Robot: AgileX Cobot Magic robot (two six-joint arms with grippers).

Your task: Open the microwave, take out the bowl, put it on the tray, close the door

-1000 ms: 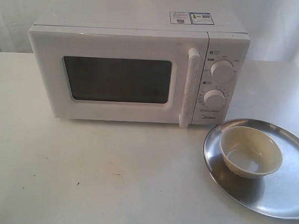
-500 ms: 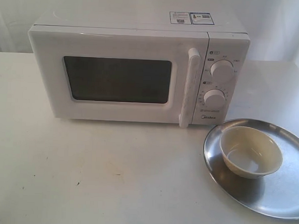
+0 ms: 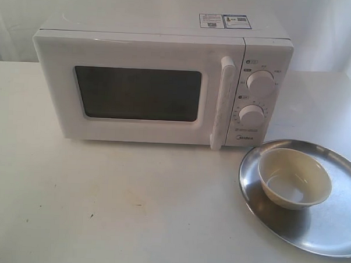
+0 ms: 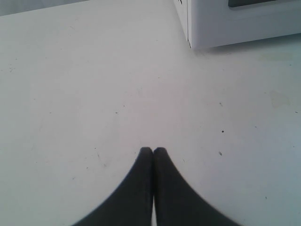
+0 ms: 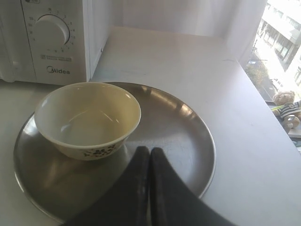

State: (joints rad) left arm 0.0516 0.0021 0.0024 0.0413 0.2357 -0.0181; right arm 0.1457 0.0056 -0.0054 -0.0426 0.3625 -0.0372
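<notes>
The white microwave point(image 3: 160, 78) stands at the back of the table with its door point(image 3: 136, 92) shut; the tall handle point(image 3: 222, 101) is beside the two dials. The cream bowl point(image 3: 294, 177) sits upright on the silver tray point(image 3: 328, 225) at the front right, also seen as bowl point(image 5: 88, 118) on tray point(image 5: 178, 127). My right gripper point(image 5: 149, 150) is shut and empty, above the tray just beside the bowl. My left gripper point(image 4: 153, 150) is shut and empty over bare table, with the microwave's corner point(image 4: 225, 23) ahead. Neither gripper shows in the exterior view.
The white table point(image 3: 120, 205) stretches in front of the microwave. A window with a small teddy bear point(image 5: 286, 110) lies beyond the table's edge in the right wrist view. White wall behind the microwave.
</notes>
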